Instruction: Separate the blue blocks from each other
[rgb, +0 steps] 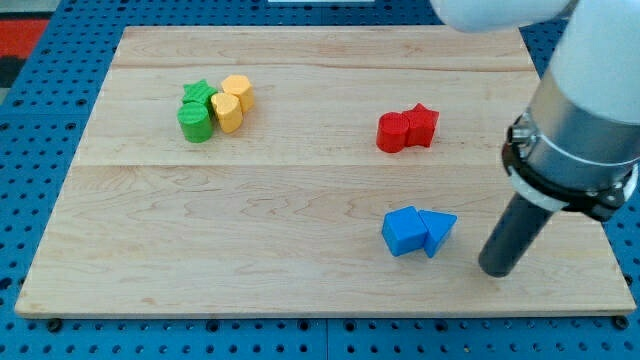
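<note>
Pale wooden table (300, 265) on blue pegboard (40, 120). My tip (496, 270) rests right of the touching blue cube (403, 232) and blue wedge (437, 231). No claw fitted; arm cropped at top.

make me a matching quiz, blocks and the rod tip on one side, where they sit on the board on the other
Column one:
1. green blocks
2. red blocks
3. blue blocks
4. my tip

Column two:
A. the view's lower right, touching each other
B. right of the blue pair, apart from it
C. the view's upper left, against the yellow blocks
D. right of centre, above the blue pair

Pairs: 1-C, 2-D, 3-A, 4-B
</note>
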